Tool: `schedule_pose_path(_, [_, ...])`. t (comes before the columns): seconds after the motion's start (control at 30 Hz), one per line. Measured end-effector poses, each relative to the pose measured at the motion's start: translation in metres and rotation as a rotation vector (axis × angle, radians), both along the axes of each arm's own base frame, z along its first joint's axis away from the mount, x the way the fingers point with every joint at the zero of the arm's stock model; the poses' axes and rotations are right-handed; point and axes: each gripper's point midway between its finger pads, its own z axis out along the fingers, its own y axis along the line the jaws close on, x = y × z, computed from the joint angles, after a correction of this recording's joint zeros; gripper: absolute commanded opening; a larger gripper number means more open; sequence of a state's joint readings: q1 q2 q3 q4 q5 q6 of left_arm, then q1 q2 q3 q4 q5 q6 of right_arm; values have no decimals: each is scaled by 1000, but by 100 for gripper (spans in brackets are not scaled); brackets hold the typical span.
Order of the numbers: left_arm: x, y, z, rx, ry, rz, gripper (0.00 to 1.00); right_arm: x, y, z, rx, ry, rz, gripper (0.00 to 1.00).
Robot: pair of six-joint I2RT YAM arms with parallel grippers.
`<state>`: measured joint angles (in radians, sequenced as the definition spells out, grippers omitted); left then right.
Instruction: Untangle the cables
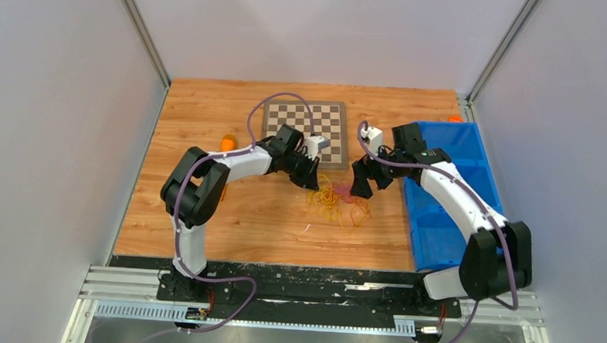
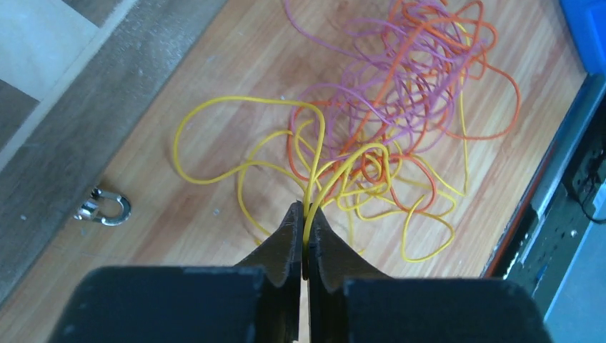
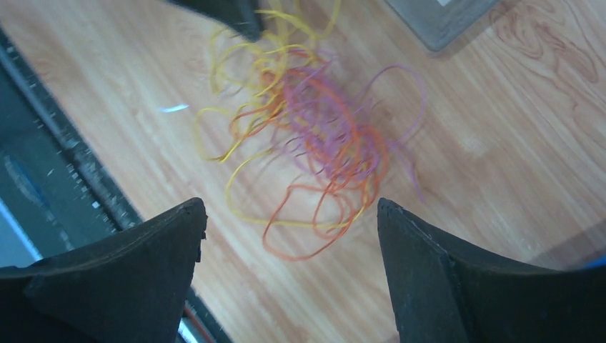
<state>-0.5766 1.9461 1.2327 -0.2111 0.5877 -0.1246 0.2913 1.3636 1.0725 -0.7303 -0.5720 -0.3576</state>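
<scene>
A tangle of thin cables lies on the wooden table between the two arms, with yellow, reddish-orange and purple loops. In the left wrist view my left gripper is shut on a yellow cable at the near edge of the tangle. It shows in the top view at the tangle's left side. My right gripper is open and empty, held above the table just beside the tangle; in the top view it is at the tangle's right side.
A chessboard lies behind the tangle. A blue bin stands at the right, under the right arm. An orange cylinder lies at the left. A small metal shackle lies on the wood by the chessboard's edge.
</scene>
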Motion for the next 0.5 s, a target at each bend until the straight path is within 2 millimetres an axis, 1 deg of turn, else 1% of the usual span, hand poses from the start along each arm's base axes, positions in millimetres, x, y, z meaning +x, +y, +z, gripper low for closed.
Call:
schedule_pose_path(0.03, [-2,0,2,-6,-7,-9,0,6,1,-8,-8,9,-9,87])
schedule_pose_path(0.13, [-16,7,15,-15,-23,-34,0,21,6,-43,-39,76,-28,84])
schedule_pose_path(0.17, [-21,10,24,-22,-35,-40,0,24,8,-56,-48,100,-35,81])
schedule_pose_path(0.2, [-27,13,36,-33,-54,-45,0,25,10,-65,-54,115,-34,77])
schedule_pose_path(0.23, [-30,15,50,-49,-78,-47,0,24,15,-76,-66,128,-29,70])
schedule_pose_path(0.3, [-35,17,80,-90,-133,-55,0,20,27,-92,-88,139,-2,48])
schedule_pose_path(0.37, [-38,18,113,-135,-202,-66,0,18,39,-108,-116,141,24,21])
schedule_pose_path(0.4, [-40,18,125,-147,-226,-73,0,17,44,-116,-130,143,34,5])
schedule_pose_path(0.43, [-41,20,138,-156,-251,-82,0,16,48,-125,-146,152,34,0])
schedule_pose_path(0.47, [-43,22,149,-161,-272,-88,0,17,49,-130,-159,150,32,0])
schedule_pose_path(0.5, [-43,26,157,-163,-285,-88,0,19,49,-129,-158,147,24,0])
